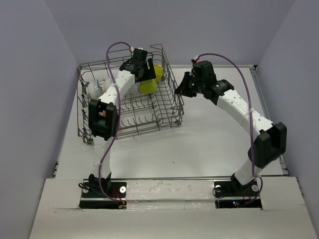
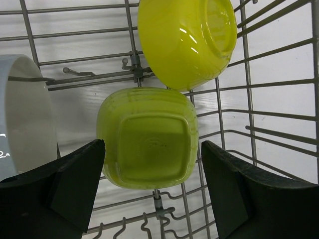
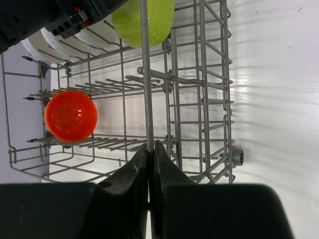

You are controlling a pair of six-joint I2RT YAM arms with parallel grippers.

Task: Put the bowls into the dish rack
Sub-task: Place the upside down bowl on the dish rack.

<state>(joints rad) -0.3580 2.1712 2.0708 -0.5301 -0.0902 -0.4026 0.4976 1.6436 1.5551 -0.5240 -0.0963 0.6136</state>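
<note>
Bowl count: in the left wrist view you have two glossy yellow-green bowls, one rounded (image 2: 187, 40) and one square-based (image 2: 147, 137). One white bowl (image 2: 25, 114) sits at that view's left edge. One round orange-red bowl (image 3: 71, 114) shows whole only in the right wrist view; you will find just part of it overhead. The overhead view gives you both yellow-green bowls.

Rack count: one. All the bowls sit inside the large rectangular grey wire dish rack (image 1: 174, 107), which stands on the far left part of the white table (image 1: 214, 144).

Writing: there is an embossed mark on the square-based bowl's underside, too faint to read.

Left gripper (image 2: 152, 164): released, jaws wide on either side of the square-based bowl.

Right gripper (image 3: 151, 149): clenched on a wire of the dish rack's right side.
</note>
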